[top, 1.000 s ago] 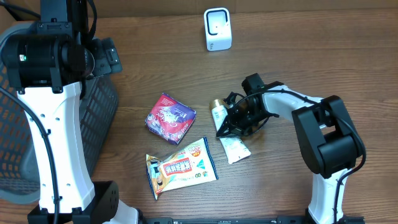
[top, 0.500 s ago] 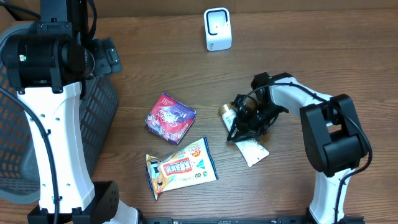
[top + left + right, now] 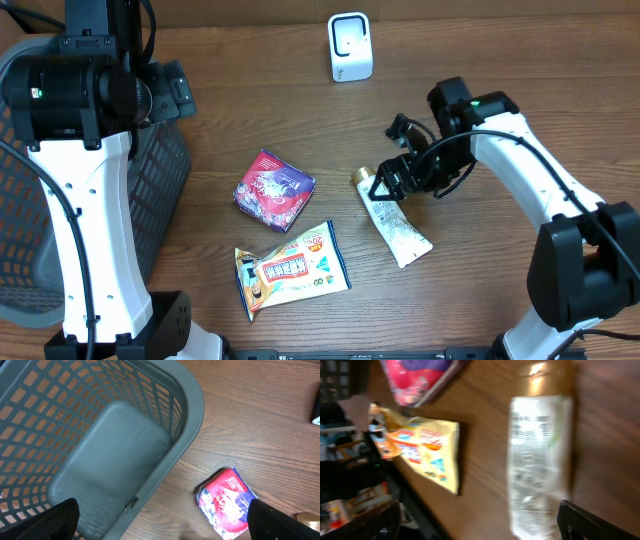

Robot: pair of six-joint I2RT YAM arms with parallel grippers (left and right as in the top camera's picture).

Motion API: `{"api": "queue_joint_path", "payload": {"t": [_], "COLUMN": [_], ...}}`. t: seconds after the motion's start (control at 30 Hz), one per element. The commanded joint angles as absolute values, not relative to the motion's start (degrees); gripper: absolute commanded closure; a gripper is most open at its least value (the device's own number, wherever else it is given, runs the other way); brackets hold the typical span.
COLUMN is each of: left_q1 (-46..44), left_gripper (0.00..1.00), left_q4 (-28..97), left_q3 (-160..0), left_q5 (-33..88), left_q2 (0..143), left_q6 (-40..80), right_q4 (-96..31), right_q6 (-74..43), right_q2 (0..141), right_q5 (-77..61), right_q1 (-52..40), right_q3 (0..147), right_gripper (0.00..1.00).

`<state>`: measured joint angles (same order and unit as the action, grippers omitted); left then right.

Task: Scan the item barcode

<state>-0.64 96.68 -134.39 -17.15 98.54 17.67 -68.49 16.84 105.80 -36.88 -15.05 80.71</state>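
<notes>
A white tube with a gold cap [image 3: 397, 225] lies flat on the wooden table, printed side up, cap toward the back. My right gripper [image 3: 385, 185] hovers over its cap end, open and holding nothing. In the right wrist view the tube [image 3: 537, 460] stretches between and ahead of the spread fingers of the right gripper [image 3: 485, 525]. The white barcode scanner [image 3: 350, 47] stands at the back centre. My left gripper [image 3: 162, 525] is open and empty, above the table between the basket's edge and the pink packet [image 3: 227, 502].
A grey basket [image 3: 170, 170] stands at the left edge. A pink and purple packet [image 3: 273, 189] and a yellow snack bag [image 3: 290, 268] lie left of the tube. The left arm's white column rises at front left.
The right gripper carried the tube to the right, opened, let it go and drew back toward the right. The tube now lies flat. The left arm has not moved.
</notes>
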Motion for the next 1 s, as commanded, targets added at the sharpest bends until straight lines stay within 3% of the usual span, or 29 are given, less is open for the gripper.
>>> {"api": "queue_joint_path", "payload": {"t": [0.0,0.43,0.97], "left_q1": [-0.3,-0.3,-0.3], "left_gripper": [0.00,0.00,0.00], "left_q4": [96.8,96.8,96.8], "left_q3": [-134.3,-134.3,-134.3], "left_q5": [-17.1,-17.1,-17.1], "left_q2": [98.6,98.6,98.6], "left_q6": [18.2,18.2,18.2], "right_q4": [-66.2,-57.4,-60.3], "right_q6": [23.5,29.1,32.9], "right_q2": [107.1,112.5,120.6], "right_q5": [-33.7,-35.3,-41.4], "right_q1": [-14.1,-12.3,-14.5], "right_q3": [78.7,74.9,73.8], "right_gripper": [0.00,0.00,0.04]}}
